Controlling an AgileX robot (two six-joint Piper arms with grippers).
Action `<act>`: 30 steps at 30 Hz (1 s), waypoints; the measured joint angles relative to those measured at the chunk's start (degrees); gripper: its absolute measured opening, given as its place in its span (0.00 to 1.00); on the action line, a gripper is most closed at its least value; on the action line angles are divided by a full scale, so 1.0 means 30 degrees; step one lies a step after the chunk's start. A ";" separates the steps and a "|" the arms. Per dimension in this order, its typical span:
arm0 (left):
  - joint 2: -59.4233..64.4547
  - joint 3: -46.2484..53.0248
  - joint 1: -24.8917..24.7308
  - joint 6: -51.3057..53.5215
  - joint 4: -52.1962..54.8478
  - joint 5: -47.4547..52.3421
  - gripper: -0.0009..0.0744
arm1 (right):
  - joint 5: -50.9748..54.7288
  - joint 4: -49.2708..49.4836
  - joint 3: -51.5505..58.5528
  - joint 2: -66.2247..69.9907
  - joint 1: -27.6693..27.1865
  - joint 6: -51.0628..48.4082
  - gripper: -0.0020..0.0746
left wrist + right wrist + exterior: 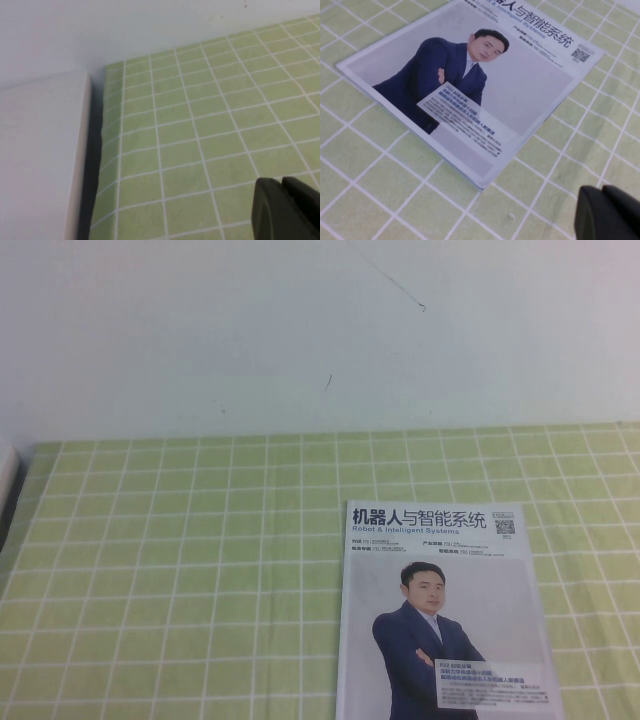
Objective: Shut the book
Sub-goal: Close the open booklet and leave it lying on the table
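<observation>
A magazine [445, 615] lies flat and closed on the green checked cloth, front cover up, showing a man in a dark suit and a Chinese title. It also fills much of the right wrist view as the magazine [470, 75]. My right gripper [601, 189] hovers over bare cloth off the magazine's corner, fingers pressed together, holding nothing. My left gripper [280, 181] hangs over the cloth near the table's left edge, shut and empty. Neither gripper shows in the high view.
A white box-like object [40, 160] stands off the cloth's left edge, its end showing as a white edge [6, 475]. A white wall [320, 330] rises behind the green checked cloth [180, 570].
</observation>
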 joint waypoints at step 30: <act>-0.0014 -0.0024 -0.0961 -0.2223 0.0281 0.0344 0.01 | 0.0000 0.0118 0.0000 0.0000 0.0000 0.0000 0.02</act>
